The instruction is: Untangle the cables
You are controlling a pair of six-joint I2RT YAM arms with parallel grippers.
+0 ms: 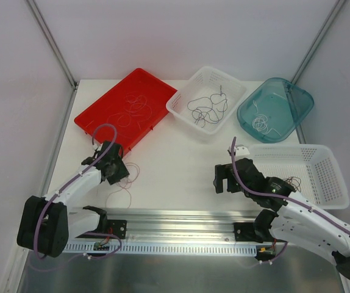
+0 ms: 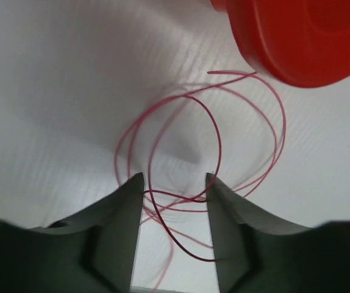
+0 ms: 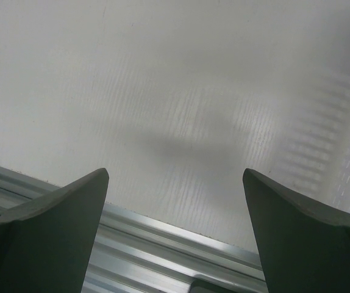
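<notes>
Top: red cable [image 1: 125, 189] lies on the table [image 1: 181, 165] under the left gripper [image 1: 115, 170], at 6 o'clock from the tray [image 1: 111, 101].
Left wrist: left gripper [image 2: 174, 183] is half open, with loops of the red cable [image 2: 219, 131] between its fingers, unclamped.
Right wrist: right gripper [image 3: 175, 177] is spread wide and holds nothing.

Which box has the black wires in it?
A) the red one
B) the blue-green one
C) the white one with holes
C: the black wires lie in the white basket, which sits between the red tray and the teal tub.
</notes>
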